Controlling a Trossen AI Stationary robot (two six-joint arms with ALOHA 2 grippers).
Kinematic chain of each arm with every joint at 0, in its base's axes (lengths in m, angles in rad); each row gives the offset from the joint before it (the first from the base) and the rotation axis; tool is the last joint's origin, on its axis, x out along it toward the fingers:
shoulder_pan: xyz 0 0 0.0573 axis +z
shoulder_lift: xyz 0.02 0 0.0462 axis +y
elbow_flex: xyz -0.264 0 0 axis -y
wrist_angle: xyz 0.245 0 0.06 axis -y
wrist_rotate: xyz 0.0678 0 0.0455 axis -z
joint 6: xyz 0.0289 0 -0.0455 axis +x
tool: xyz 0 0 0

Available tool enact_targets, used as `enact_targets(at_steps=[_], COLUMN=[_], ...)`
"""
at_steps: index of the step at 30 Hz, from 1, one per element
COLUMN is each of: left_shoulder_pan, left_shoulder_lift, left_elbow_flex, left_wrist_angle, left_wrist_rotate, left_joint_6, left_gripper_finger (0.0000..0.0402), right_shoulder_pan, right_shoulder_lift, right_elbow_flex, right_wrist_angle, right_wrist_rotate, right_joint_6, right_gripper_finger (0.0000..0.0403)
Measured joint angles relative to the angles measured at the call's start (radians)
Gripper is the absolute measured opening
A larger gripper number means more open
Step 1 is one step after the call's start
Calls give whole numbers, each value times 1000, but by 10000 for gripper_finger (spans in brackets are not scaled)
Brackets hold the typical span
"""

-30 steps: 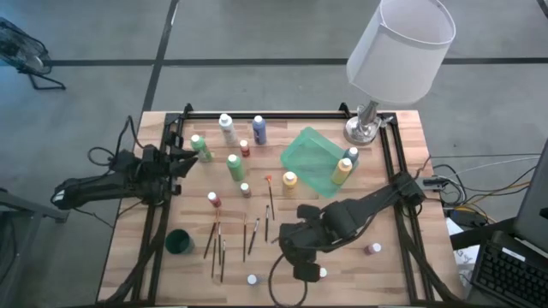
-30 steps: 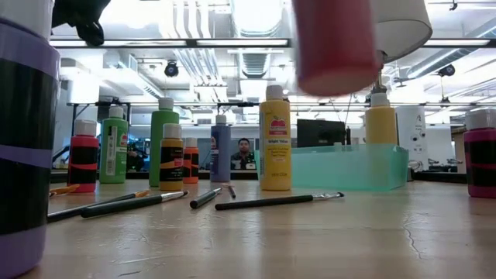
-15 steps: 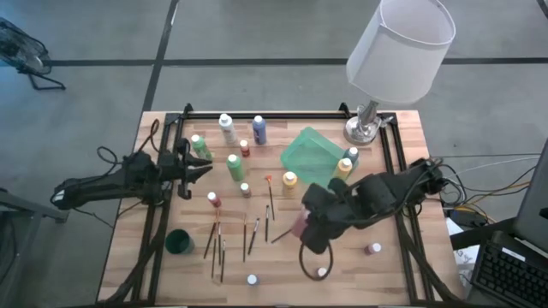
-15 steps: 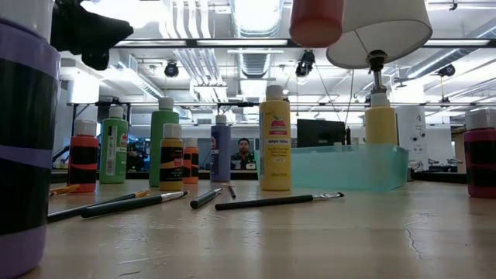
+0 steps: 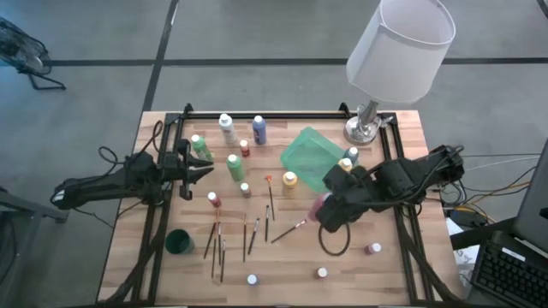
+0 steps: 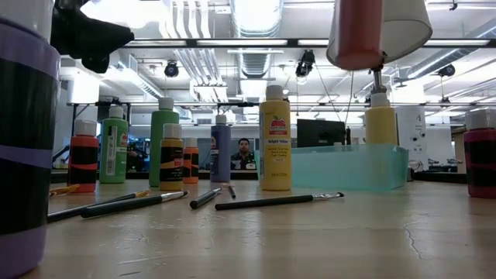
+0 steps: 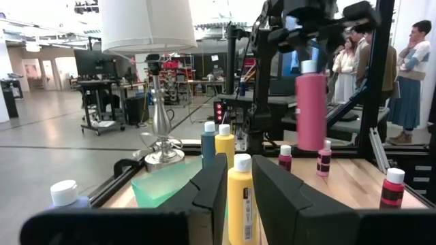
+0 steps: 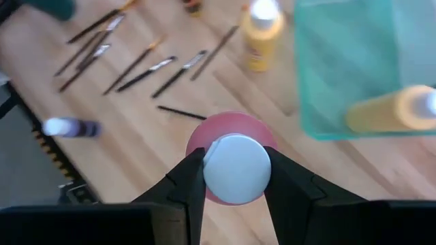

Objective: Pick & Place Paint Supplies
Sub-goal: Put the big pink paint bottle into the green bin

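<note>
1. My right pincer (image 8: 234,178) pinches the white cap of a pink paint bottle (image 5: 320,208), which hangs clear of the desk (image 5: 402,265), just beside the green tray (image 5: 310,154).
2. A yellow bottle (image 8: 392,110) stands in that tray.
3. My left pincer (image 7: 236,182) hovers at the desk's left side near the green bottles (image 5: 234,166); its fingers stand slightly parted, gripping nothing.
4. The brushes (image 5: 216,244) lie scattered on the desk's front half.
5. People (image 7: 411,68) stand in the room beyond.
</note>
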Motion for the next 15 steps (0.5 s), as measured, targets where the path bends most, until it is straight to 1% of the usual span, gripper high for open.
enact_targets(at_steps=[5, 8, 11, 15], left_shoulder_pan=[0, 0, 0, 0], left_shoulder_lift=[0, 0, 0, 0], left_elbow_flex=[0, 0, 0, 0], left_wrist_angle=[-1, -1, -2, -3], left_wrist_rotate=[0, 0, 0, 0], left_joint_6=[0, 0, 0, 0], left_gripper_finger=[76, 76, 76, 76], right_shoulder_pan=[-40, -70, -103, -137], right_shoulder_lift=[-94, -141, -170, -176], right_elbow_flex=[-165, -244, -296, -335], right_wrist_angle=[0, 0, 4, 12], right_wrist_rotate=[25, 59, 68, 67], right_joint_6=[50, 70, 68, 29], right_gripper_finger=[112, 112, 112, 112])
